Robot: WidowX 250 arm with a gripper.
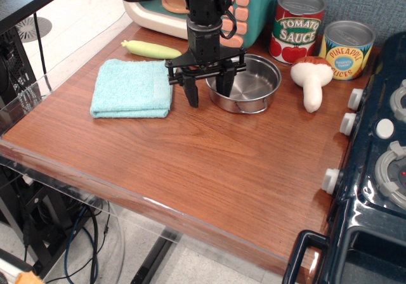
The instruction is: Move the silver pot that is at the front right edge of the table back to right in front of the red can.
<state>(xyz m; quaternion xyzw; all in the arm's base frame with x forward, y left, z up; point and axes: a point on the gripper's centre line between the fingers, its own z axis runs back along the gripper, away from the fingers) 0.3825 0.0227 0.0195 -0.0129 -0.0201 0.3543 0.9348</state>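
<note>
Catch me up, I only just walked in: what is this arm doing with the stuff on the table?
A single robot arm is working on the silver pot. The pot sits on the wood table, to the front left of the red Tomato Sauce can, beside a white toy mushroom. The gripper is open, its fingers spread across the pot's left rim, one outside and one over the bowl, so it grips nothing. A teal cloth lies to the left.
</note>
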